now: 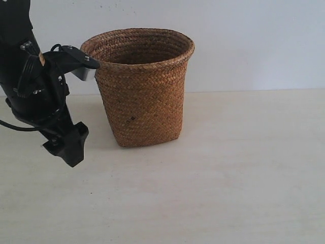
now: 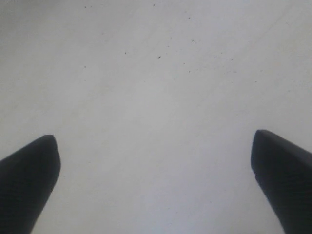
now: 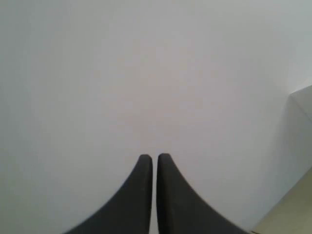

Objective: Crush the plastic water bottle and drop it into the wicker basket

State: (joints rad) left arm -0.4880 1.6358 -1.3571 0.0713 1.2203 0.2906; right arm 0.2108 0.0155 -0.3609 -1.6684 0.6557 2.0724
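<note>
- Two claws, neither holding anything: left claw (image 2: 153, 141) is hanging spread wide over bare desk (image 1: 228, 178). Right claw (image 3: 154, 158) is sitting pressed together w/ nothing between, facing a blank white wall.
- Bottle isn't showing in any view. It could be lying inside the basket (image 1: 147, 96) or be off-frame; can't tell, since the ext. view isn't reaching the basket's bottom.
- Basket is standing upright on the desk. Left arm (image 1: 35, 91) is hovering just beside its rim, w/ the claw pointing down at the desk alongside.
- Risk 1: arm is sitting v. close to the rim. Any swing toward the basket could be clipping it, and w/ that narrow base it's prob. tipping or sliding easily.
- Risk 2: if the bottle isn't in yet, nothing is gripping it, so crush + drop are both pending. Right claw would be needing to open first, else it's just nudging the bottle away.
- Risk 3: calling it done w/o seeing inside means trusting what no cam is showing.
</note>
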